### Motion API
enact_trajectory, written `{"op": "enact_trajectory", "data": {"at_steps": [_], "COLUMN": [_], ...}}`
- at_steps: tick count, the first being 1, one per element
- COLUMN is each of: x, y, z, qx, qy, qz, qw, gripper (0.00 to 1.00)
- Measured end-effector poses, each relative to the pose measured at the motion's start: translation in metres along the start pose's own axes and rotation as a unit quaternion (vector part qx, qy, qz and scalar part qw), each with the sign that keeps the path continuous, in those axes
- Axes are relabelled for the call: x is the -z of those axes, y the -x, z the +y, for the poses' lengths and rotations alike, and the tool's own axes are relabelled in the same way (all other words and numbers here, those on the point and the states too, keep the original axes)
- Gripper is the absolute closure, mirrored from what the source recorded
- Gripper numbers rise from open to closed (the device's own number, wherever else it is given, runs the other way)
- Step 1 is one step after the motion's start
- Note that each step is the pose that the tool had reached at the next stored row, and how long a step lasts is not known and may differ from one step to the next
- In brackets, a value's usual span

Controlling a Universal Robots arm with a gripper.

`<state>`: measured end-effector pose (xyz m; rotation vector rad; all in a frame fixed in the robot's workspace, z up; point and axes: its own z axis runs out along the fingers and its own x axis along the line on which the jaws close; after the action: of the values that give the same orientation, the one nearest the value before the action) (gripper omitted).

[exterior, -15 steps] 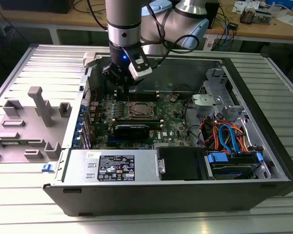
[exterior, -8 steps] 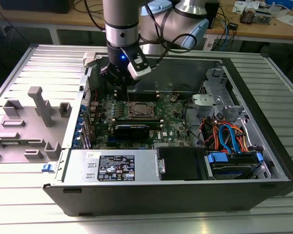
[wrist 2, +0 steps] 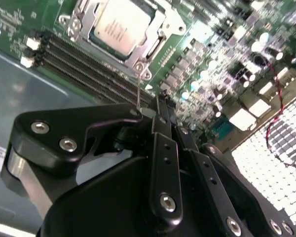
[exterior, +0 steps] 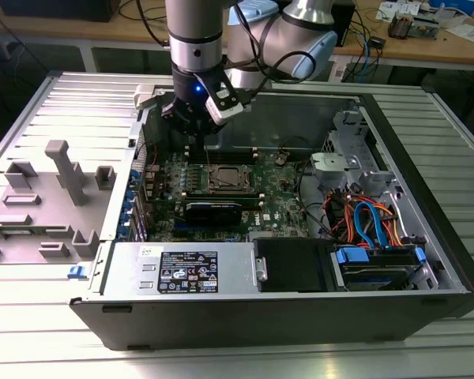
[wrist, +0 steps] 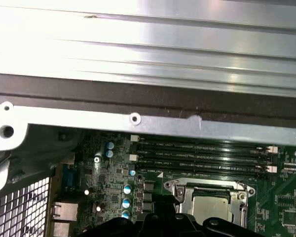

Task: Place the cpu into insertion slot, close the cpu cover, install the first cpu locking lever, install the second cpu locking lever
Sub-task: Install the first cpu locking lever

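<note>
Just left of the insertion slot [exterior: 225, 178], near the motherboard's [exterior: 283, 201] far edge, the gripper [exterior: 196, 140] seems to have its fingers [wrist 2: 163, 148] pressed together, empty, near the upright locking lever [wrist 2: 138, 86]. Rightward, the cpu [wrist 2: 119, 24] lies seated under the closed cpu cover [wrist 2: 156, 35]. This is the first-lever step, I judge, and it calls for a steady downward swing.

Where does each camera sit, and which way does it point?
Exterior view: off the arm, looking down into the open computer case; arm and gripper show.
Second wrist view: on the arm, looking past the gripper's black body at the motherboard.
First wrist view: on the arm, facing the case wall; gripper's edge shows.
Both wrist views see the cpu and memory slots.
</note>
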<state>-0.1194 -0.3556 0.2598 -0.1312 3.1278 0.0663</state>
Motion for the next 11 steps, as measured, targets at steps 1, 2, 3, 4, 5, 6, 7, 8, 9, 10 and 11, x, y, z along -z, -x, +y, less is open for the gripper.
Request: {"op": "enact_trajectory", "data": {"at_steps": [1, 2, 3, 4, 5, 6, 7, 8, 9, 10, 11], "x": [0.0001, 0.0002, 0.0001, 0.0001, 0.0001, 0.0000, -0.0001, -0.0003, -0.0006, -0.0012, -0.0018], "y": [0.0001, 0.0001, 0.0002, 0.0010, 0.0024, 0.0057, 0.0089, 0.0129, 0.0169, 0.0225, 0.0270], "z": [0.0010, 0.0016, 0.0023, 0.0031, 0.0035, 0.0035, 0.0034, 0.0033, 0.0031, 0.0029, 0.0028], "qx": [0.001, 0.001, 0.001, 0.001, 0.001, 0.001, 0.001, 0.001, 0.001, 0.001, 0.001], "qy": [0.0000, -0.0001, 0.0000, 0.0000, 0.0000, 0.0001, 0.0000, 0.0000, 0.0000, 0.0001, 0.0000], "qz": [0.0000, 0.0001, 0.0001, 0.0001, 0.0001, 0.0000, 0.0000, 0.0001, 0.0001, 0.0000, 0.0000], "qw": [1.00000, 1.00000, 1.00000, 1.00000, 1.00000, 1.00000, 1.00000, 1.00000, 1.00000, 1.00000, 1.00000], "gripper": [0.89, 0.89, 0.89, 0.89, 0.89, 0.89, 0.89, 0.89, 0.89, 0.89, 0.89]}}
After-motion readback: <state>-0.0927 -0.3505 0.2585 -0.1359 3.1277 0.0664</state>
